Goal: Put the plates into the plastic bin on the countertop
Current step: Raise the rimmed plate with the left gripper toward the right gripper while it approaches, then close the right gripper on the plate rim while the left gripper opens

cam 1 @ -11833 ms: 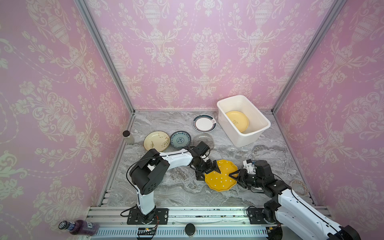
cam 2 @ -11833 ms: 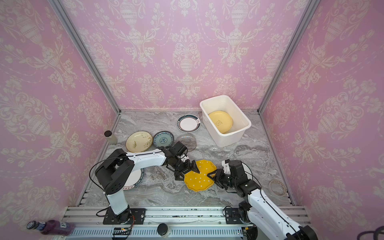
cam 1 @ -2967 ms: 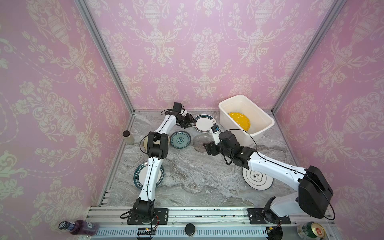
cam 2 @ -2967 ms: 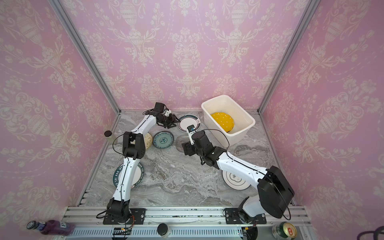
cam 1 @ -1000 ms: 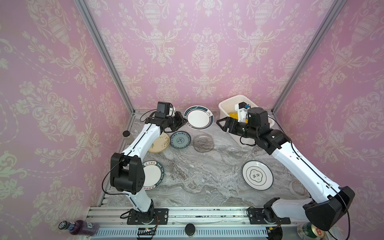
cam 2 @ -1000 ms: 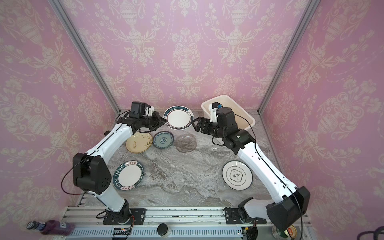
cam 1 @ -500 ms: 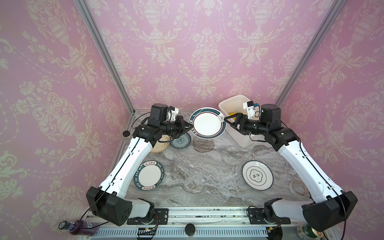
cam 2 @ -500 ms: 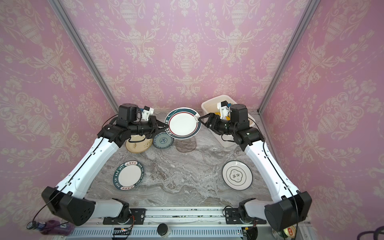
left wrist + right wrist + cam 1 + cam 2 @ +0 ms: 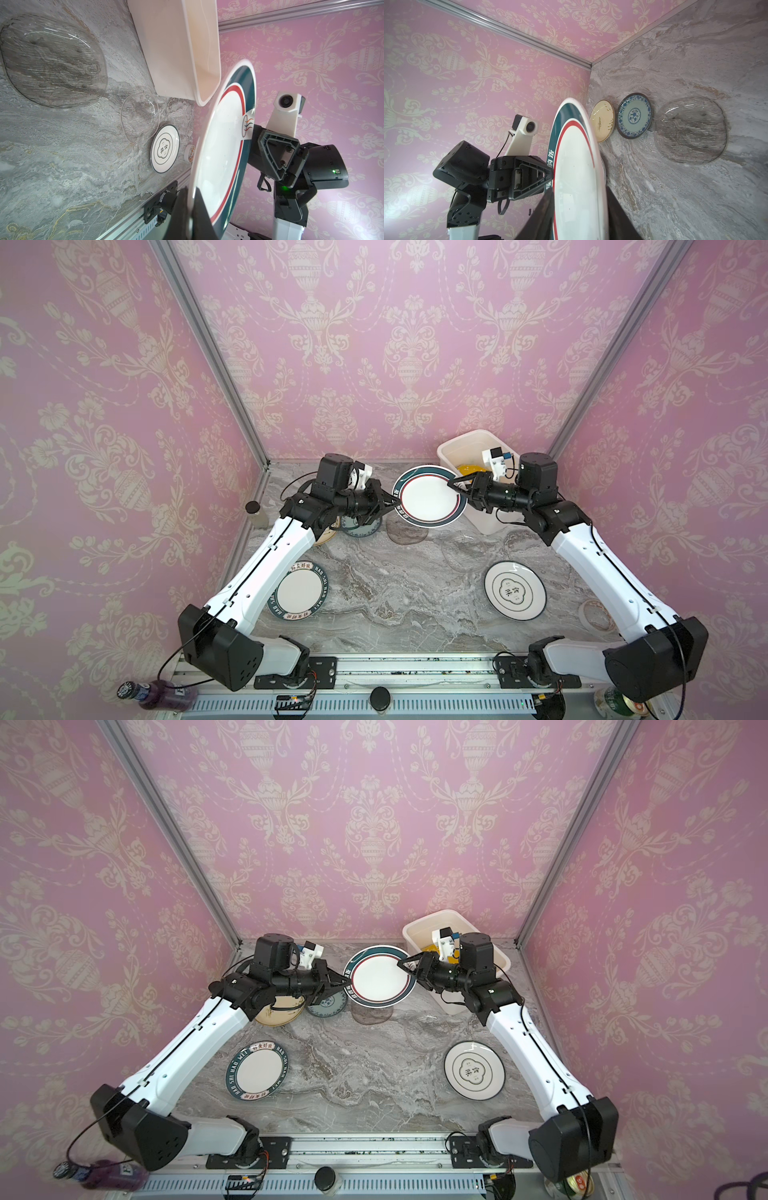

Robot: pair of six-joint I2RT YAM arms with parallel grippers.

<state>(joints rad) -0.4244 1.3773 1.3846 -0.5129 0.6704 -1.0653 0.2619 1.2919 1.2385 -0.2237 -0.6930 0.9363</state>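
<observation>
Left tool: clamping shut on the left rim of the teal-rimmed plate.
Right tool: straddling the plate's right rim; can't tell if it is pinching or standing apart.
Teal-rimmed plate: hanging in the air between both tools, upper middle of both top views, just left of the plastic bin.
Plastic bin: sitting upper right of centre on the table, holding a yellow plate.
Other plates: lying flat on the table. Lettered plate lower left, emblem plate lower right, smoky glass plate just below the held one. Blue floral plate and cream plate lying side by side.
</observation>
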